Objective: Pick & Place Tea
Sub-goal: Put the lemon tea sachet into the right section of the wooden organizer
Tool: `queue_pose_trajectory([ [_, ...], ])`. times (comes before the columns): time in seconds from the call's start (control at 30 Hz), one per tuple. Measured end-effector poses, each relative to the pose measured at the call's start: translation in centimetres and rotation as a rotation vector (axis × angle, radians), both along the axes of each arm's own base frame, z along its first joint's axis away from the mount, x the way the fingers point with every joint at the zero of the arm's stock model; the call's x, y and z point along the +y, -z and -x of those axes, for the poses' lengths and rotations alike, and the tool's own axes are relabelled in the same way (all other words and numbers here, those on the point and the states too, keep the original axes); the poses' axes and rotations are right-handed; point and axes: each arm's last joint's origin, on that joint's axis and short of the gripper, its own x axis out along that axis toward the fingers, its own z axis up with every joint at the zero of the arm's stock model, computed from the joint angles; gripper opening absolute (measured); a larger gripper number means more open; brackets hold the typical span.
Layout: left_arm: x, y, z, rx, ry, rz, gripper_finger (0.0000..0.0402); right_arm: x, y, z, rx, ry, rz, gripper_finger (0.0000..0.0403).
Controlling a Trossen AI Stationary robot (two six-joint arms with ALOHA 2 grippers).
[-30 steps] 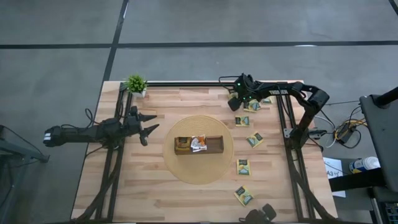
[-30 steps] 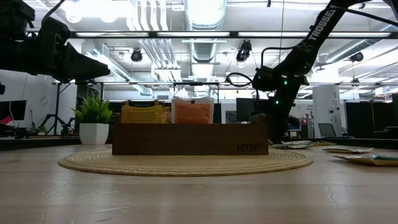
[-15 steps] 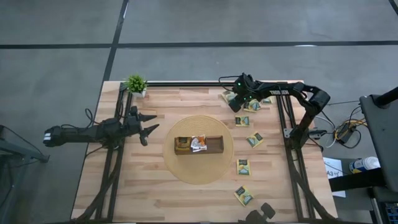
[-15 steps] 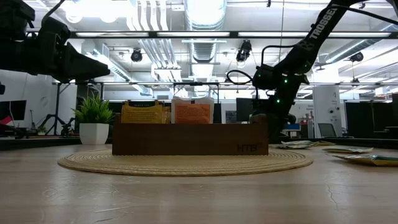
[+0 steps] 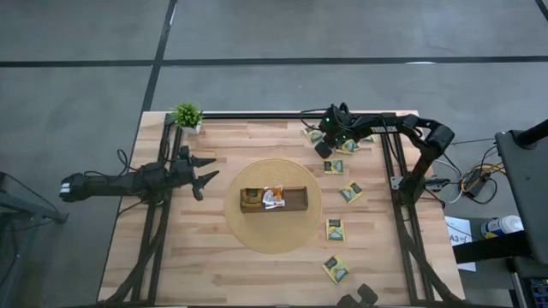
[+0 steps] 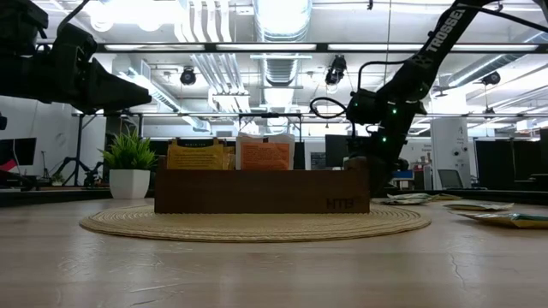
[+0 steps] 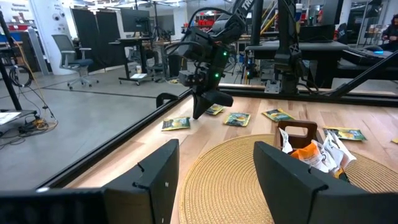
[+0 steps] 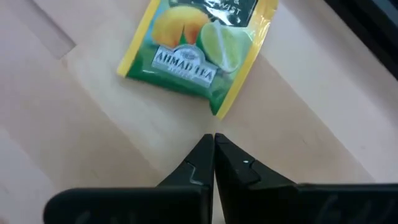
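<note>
The right gripper (image 5: 322, 149) hangs low over the far right part of the wooden bench (image 5: 197, 265), its jaws clenched together on nothing, the tips pressed tip to tip in the right wrist view just short of a green-and-yellow tea sachet (image 8: 198, 53) printed with a lemon and a lime, which lies flat on the wood and is not held. Several more tea sachets (image 5: 341, 195) lie scattered flat along the right side of the bench, some near the back rail and others toward the near edge. At the centre, a long brown wooden tray (image 5: 294, 205) sits on a round woven mat (image 5: 248, 235); a yellow-orange sachet (image 6: 198, 155) and a white-and-orange sachet (image 6: 265, 153) stand upright in it, seen above its wall in the low view. The left gripper (image 5: 205, 172) waits above the left side of the bench, well apart from the tray, its jaws released and spread with nothing between them, pointing toward the mat. A small green potted plant (image 5: 187, 115) stands at the far left corner of the bench.
</note>
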Motion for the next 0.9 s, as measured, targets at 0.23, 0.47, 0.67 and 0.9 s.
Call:
queue_pose_trajectory([
  [0.23,0.0,0.0,0.0,0.0,0.0,0.0,0.0202,0.3,-1.1,0.3,-0.015,0.012,0.004,0.0008],
  [0.47,0.0,0.0,0.0,0.0,0.0,0.0,0.0202,0.9,-1.5,0.6,0.006,0.002,-0.028,0.0008],
  [0.67,0.0,0.0,0.0,0.0,0.0,0.0,0.0202,1.2,-1.5,0.5,0.033,-0.07,-0.008,0.0008],
  [0.9,0.0,0.0,0.0,0.0,-0.001,0.0,0.0202,0.8,-2.1,0.0,0.009,-0.07,0.027,0.0009],
])
